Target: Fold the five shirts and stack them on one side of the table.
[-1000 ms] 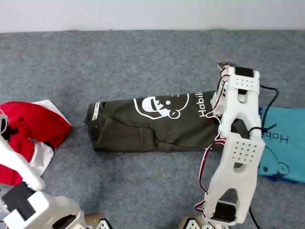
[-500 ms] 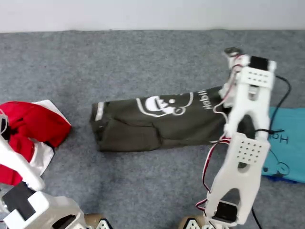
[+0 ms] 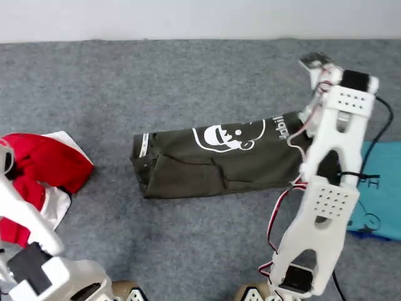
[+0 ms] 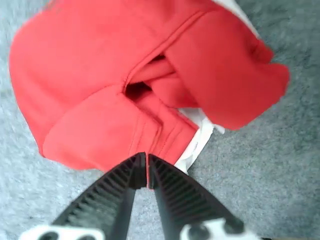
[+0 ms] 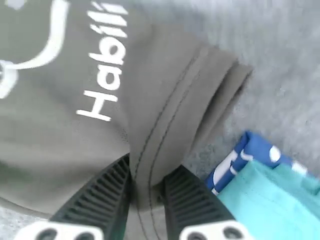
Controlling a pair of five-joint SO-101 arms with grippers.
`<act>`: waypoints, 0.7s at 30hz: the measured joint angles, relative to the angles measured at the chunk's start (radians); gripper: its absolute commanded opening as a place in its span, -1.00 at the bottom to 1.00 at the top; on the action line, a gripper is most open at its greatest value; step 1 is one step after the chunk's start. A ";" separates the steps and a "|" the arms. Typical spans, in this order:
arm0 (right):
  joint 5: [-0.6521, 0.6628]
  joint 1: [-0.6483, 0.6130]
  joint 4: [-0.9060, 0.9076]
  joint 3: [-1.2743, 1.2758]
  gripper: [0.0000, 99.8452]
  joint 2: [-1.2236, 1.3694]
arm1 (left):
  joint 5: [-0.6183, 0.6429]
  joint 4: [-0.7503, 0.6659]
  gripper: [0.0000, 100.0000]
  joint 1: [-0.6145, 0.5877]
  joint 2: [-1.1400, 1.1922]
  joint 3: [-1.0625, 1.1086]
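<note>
Over the last second the right gripper (image 5: 149, 172) drew the dark olive shirt (image 3: 213, 163) across the grey table (image 3: 188, 81) toward the right side. The shirt's collar end slid a little to the right, and the held end rose slightly toward the far edge. The garment kept its long, narrow folded shape during the pull.

The right jaws were clamped on the olive shirt's stitched hem, with cloth bunched between them. That hem now lay just beside the teal shirt (image 3: 382, 200), which rested on a blue one (image 5: 227, 160) at the table's right edge.

The left gripper (image 4: 147, 172) hung over the red shirt (image 3: 44, 166), which was crumpled at the left edge on top of white cloth. Its jaws were together at the fabric's border. Whether a thin fold was caught between the tips could not be settled from the wrist view.

Assessment: the olive shirt was probably still being folded. It was only lengthwise-folded and not yet on the pile. The red shirt remained unfolded.
</note>
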 measured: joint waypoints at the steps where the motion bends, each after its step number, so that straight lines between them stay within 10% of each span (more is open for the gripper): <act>1: 0.000 -0.029 0.000 0.000 -0.98 -0.020 | 0.000 0.002 -0.97 0.015 -0.014 0.000; 21: 0.002 -0.641 0.002 0.147 -0.98 -0.308 | 0.071 -0.015 -0.97 0.121 -0.064 0.166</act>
